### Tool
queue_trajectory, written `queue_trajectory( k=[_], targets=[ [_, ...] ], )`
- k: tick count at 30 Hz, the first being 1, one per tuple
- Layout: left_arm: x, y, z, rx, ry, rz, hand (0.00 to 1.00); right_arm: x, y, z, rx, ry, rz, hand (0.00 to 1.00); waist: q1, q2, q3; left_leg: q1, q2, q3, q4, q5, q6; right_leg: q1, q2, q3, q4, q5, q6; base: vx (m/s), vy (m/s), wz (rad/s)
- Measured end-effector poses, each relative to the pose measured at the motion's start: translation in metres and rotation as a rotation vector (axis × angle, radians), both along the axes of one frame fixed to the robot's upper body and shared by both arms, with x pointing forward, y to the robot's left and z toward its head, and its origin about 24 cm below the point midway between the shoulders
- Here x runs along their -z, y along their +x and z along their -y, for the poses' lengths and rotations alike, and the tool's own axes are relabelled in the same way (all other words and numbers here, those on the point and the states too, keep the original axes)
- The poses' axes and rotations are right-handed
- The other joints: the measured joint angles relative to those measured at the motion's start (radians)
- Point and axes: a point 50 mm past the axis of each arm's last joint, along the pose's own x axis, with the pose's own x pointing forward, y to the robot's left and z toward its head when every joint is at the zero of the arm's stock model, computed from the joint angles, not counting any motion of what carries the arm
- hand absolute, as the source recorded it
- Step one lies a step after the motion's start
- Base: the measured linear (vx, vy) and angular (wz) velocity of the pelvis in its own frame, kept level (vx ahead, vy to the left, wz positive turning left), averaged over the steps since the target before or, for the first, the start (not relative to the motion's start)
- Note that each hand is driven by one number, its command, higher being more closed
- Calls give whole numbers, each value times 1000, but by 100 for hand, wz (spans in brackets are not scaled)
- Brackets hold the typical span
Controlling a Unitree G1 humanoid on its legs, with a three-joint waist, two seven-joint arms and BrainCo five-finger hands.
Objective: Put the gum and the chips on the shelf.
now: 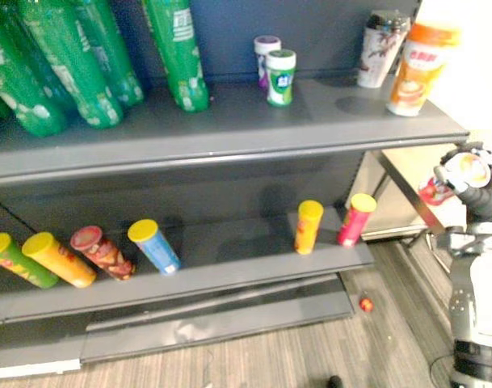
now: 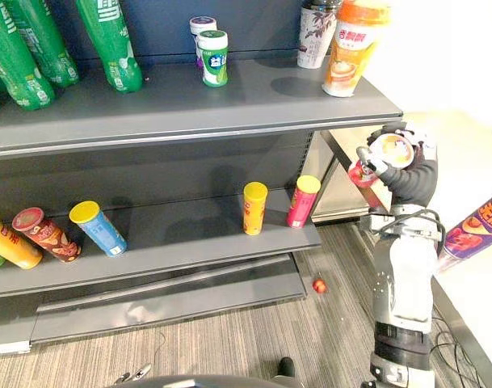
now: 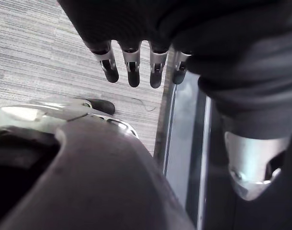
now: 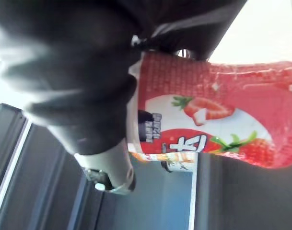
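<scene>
My right hand is shut on a red strawberry gum bottle with a white lid. It holds the bottle in the air just right of the grey shelf unit, below the top shelf. Two more gum bottles stand on that top shelf. Several chips cans are on the lower shelf: a yellow one and a pink one upright, others standing at the left. A purple chips can stands on the white table at the right. My left hand hangs open over the floor.
Green bottles stand across the top shelf's left part. Two drink cups stand at its right end. A small red thing lies on the striped floor before the shelf. The white table edges in on the right.
</scene>
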Motion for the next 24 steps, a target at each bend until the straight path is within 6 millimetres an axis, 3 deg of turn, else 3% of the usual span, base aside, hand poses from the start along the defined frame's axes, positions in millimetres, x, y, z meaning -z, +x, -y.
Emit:
queue_trajectory(
  k=[10,17,24],
  targets=[
    [-1,0,-4,39,10,-13,0,-29,17,-22,-153,-36,68,100,-3,-20,-3,8,1,18,-2,0,0,-3,3,16,0,6,-2,-6,1,-3],
    [-1,-3,-7,58,18,-23,0,-61,30,-35,-248,-83,135,100,-3,-41,-17,21,0,24,-15,2,1,-2,4,23,0,7,-2,-2,1,-4],
    [-1,-2,-7,62,16,-28,0,-81,41,-55,-350,-157,151,100,3,-42,-18,22,0,24,-17,3,1,-2,4,22,0,7,-2,0,0,0]
  ],
)
